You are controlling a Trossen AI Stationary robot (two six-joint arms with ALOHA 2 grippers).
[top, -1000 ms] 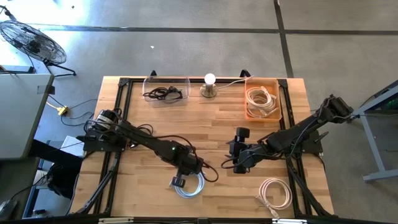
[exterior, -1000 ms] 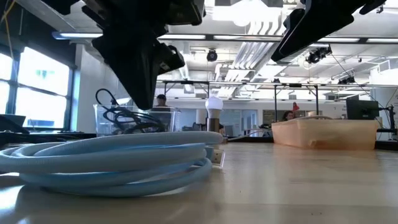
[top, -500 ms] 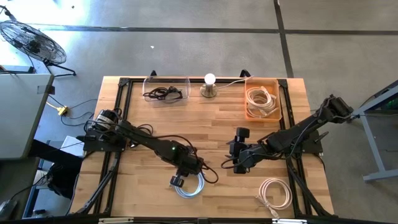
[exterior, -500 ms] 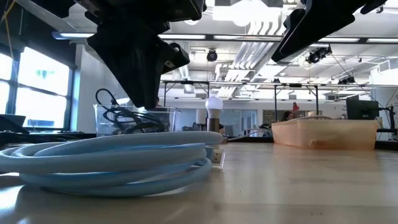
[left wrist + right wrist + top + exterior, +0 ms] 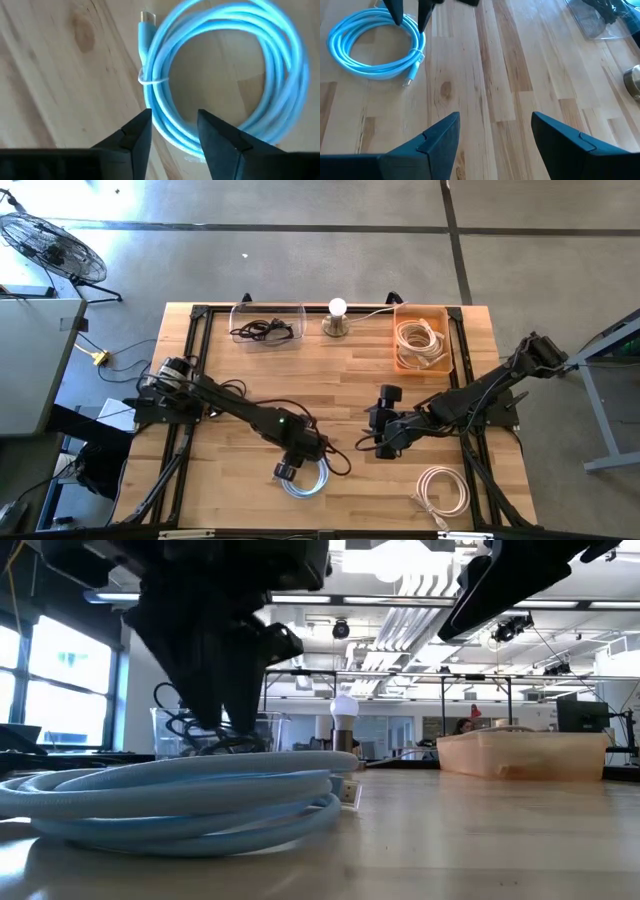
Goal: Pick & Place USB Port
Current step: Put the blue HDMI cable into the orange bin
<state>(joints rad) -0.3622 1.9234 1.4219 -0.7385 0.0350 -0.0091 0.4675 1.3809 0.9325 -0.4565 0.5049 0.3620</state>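
**Left gripper settles over the blue cable**

Over the last second the left gripper (image 5: 288,471) has eased a little lower and shifted slightly over the coiled blue USB cable (image 5: 305,478), which lies flat near the front edge of the table (image 5: 350,370) and has not moved. In the left wrist view its fingers (image 5: 135,135) stand apart, straddling one side of the coil (image 5: 225,75) — nothing is held yet. The cable's plug (image 5: 147,18) points away from the fingers, past a small tie binding the loops.

This looks like the final approach before a grasp; closing on the bundled strands should lift the whole coil.

The right gripper (image 5: 385,442) waits mid-table, fingers spread and empty. A white cable (image 5: 443,488) lies by the front right corner, another sits in the orange bin (image 5: 420,313) — a likely drop spot, though that is a guess.
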